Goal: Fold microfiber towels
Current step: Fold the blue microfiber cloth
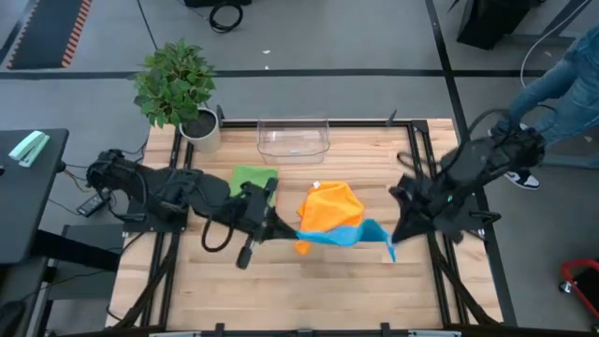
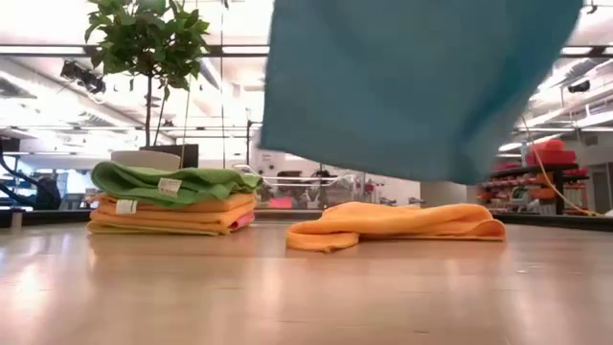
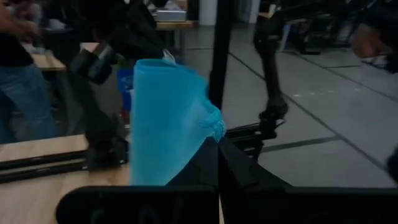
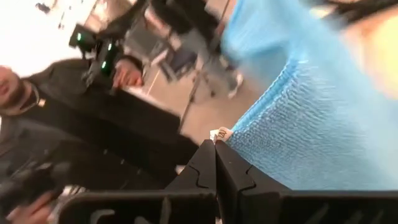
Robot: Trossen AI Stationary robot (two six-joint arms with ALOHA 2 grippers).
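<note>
The left gripper (image 1: 281, 227) is clamped shut on one end of a soft blue microfiber towel (image 1: 348, 234), and the right gripper (image 1: 391, 241) is clamped shut on the other end, so the cloth hangs stretched between them above the middle of the wooden table (image 1: 309, 290). In the left wrist view the blue towel (image 3: 165, 121) bunches up from the closed dark fingers (image 3: 233, 165); in the right wrist view its weave (image 4: 311, 124) and a small white label sit at the closed fingertips (image 4: 214, 162). From table height the blue towel (image 2: 412, 81) hangs clear of the surface. Under it, a crumpled orange microfiber towel (image 1: 330, 208) lies on the table, near the centre. Toward the far left part of the table a folded stack rests, a green microfiber towel (image 2: 172, 182) on top, an orange and yellow layer (image 2: 172, 216) beneath, a pink edge (image 2: 241, 220) showing at the bottom. A clear plastic bin (image 1: 293, 138) stands at the far edge, and a potted green plant (image 1: 178, 89) at the far left corner
</note>
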